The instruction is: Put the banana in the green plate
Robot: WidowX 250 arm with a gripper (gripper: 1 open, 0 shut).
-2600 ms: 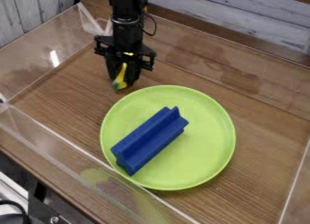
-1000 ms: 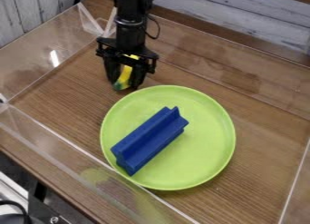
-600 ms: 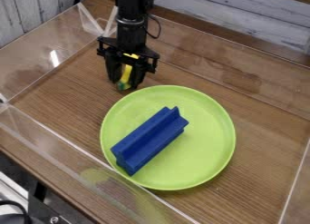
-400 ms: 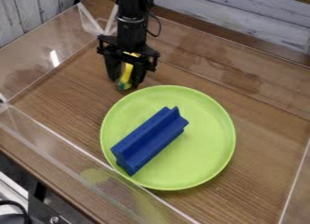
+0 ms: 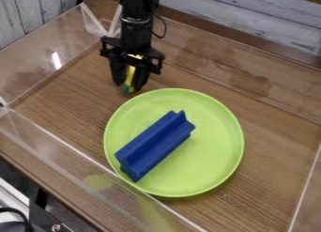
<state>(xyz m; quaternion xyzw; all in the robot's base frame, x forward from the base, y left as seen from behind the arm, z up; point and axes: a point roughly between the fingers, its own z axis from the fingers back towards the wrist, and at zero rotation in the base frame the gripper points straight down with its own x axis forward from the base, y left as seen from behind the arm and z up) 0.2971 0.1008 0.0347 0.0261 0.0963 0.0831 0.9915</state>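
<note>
Banana (image 5: 127,84) not on plate (image 5: 219,118) yet; it sits on the table (image 5: 63,98) just beyond the plate's far rim, under the gripper (image 5: 129,79). Gripper is down around it, but can't tell whether the fingers are apart or clamped on it, too dark and small. So the reach looks done; a sure grip, the carry and the release are left, by my read. Block (image 5: 154,147), blue and long, lies slantwise on the plate, taking up the left and middle part. Bare plate to its right looks like the easier drop spot; a low carry could knock the block.
</note>
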